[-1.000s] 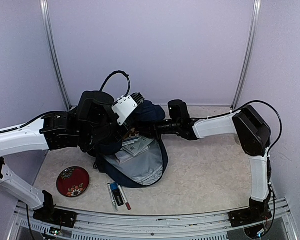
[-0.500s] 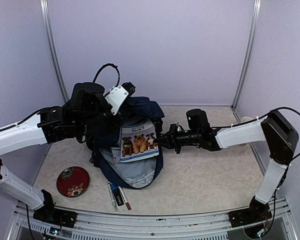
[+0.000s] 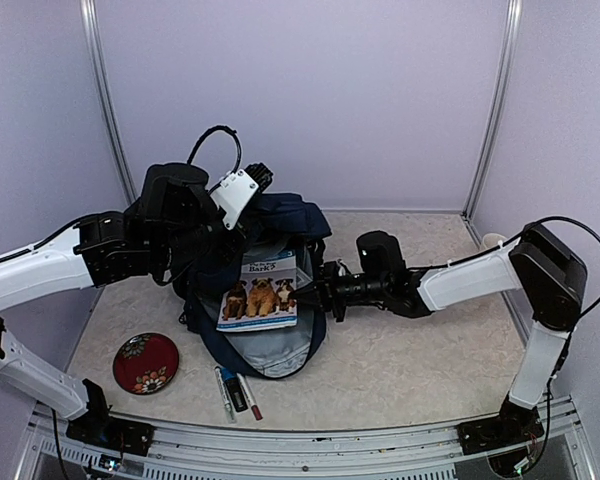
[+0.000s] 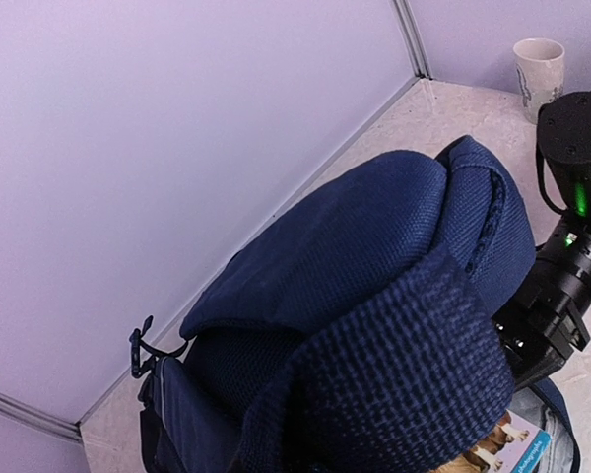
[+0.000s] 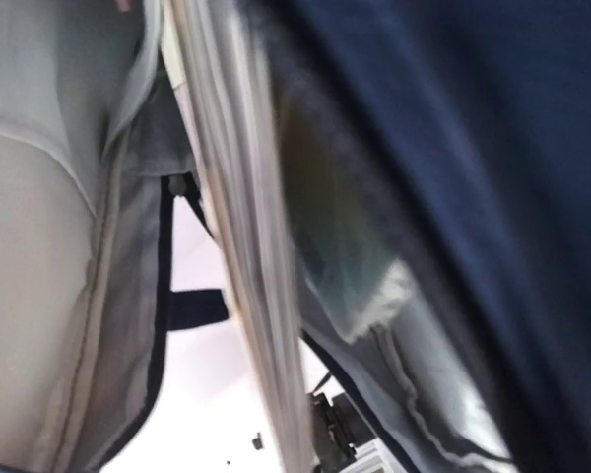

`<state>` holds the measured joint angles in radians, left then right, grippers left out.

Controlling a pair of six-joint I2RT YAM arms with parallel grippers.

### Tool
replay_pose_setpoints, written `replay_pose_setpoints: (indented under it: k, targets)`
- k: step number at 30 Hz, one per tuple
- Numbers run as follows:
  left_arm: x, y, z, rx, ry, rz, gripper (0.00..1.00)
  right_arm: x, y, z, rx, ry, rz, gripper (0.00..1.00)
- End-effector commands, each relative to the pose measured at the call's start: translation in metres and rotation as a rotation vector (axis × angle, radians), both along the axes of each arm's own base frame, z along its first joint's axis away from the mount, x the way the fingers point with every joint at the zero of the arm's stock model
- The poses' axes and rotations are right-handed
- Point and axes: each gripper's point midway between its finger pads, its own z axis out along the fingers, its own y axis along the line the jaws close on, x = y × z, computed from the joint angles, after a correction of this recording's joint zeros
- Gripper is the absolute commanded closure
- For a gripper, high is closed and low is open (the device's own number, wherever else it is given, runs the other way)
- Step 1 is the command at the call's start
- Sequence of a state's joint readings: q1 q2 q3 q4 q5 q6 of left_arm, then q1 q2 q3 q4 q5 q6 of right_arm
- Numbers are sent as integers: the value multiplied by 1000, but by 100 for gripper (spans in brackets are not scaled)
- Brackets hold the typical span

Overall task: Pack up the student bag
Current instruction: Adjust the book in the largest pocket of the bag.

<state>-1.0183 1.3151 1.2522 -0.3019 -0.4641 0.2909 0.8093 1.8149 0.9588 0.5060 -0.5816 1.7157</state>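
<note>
Student bag (image 3: 280, 348) lengthwise front-to-back, mouth upward

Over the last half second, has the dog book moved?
Yes. The dog book has shifted left and toward the near edge, closer to the red plate, which stayed put.

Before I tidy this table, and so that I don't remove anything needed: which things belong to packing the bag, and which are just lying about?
Belongs to the job: student bag; dog book at its opening; probably the pens in front of it.
Just lying about, as far as I can judge: red plate; cup in the far corner.
</note>
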Motion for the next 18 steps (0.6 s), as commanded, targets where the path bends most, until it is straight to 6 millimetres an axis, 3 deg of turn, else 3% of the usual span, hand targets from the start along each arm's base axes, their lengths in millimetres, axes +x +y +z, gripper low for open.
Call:
replay_pose_setpoints:
  k: [1,5,9,11,13,15,18]
  targets:
    - [-26,-11,103,-261,-176,-93,100,32,-3,0,-5,-11,-50,100]
    - [-38,-19,105,-233,-196,-120,100,63,4,4,-14,-45,-57,100]
    - [-36,-22,109,-238,-199,-112,100,97,24,8,-25,-93,-62,100]
    - [-37,-23,109,-241,-190,-116,100,114,22,6,-38,-105,-91,98]
    - [-38,-24,104,-242,-173,-124,100,123,18,7,-65,-140,-111,85]
    - [-36,-24,94,-231,-158,-116,100,124,12,10,-95,-179,-115,64]
    - [-30,-24,68,-204,-105,-95,100,110,-1,18,-114,-252,-103,51]
